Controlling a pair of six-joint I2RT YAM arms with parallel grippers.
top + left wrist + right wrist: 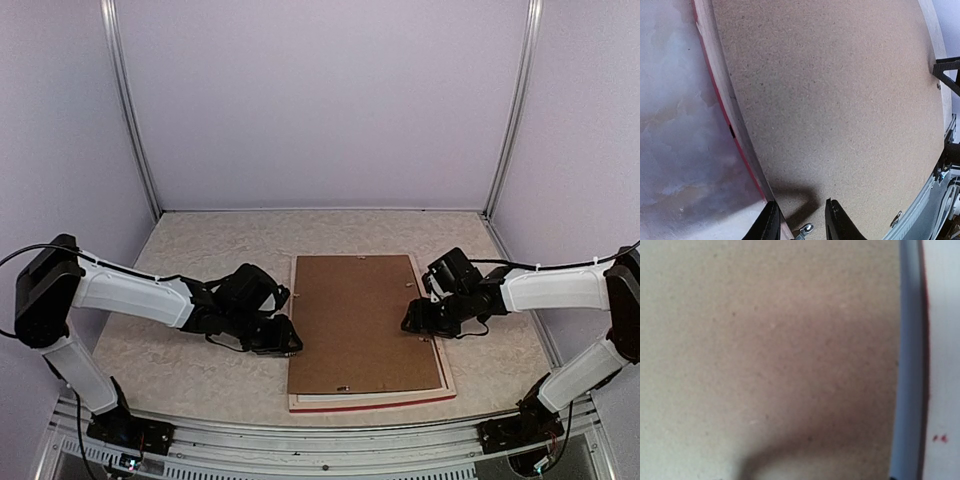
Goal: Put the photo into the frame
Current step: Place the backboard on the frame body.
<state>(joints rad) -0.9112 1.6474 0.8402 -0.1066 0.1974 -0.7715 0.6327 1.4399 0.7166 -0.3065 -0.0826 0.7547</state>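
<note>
The frame (372, 403) lies face down on the table, pale wood back up, with a thin red line along its near edge. A brown backing board (360, 320) covers its opening. The photo is hidden. My left gripper (286, 338) is low at the frame's left rim (720, 90). Its jaws (801, 207) are open, one finger outside the rim, the other over the board (840, 100), a small metal clip (806, 229) between them. My right gripper (414, 318) hangs over the board's right edge. Its own view shows only blurred board (765, 340) and rim (910, 365), no fingers.
The marbled tabletop (200, 250) is bounded by lilac walls with metal posts (130, 110) at the back corners. A metal rail (320, 440) runs along the near edge. More small clips (411, 283) sit along the board's edges.
</note>
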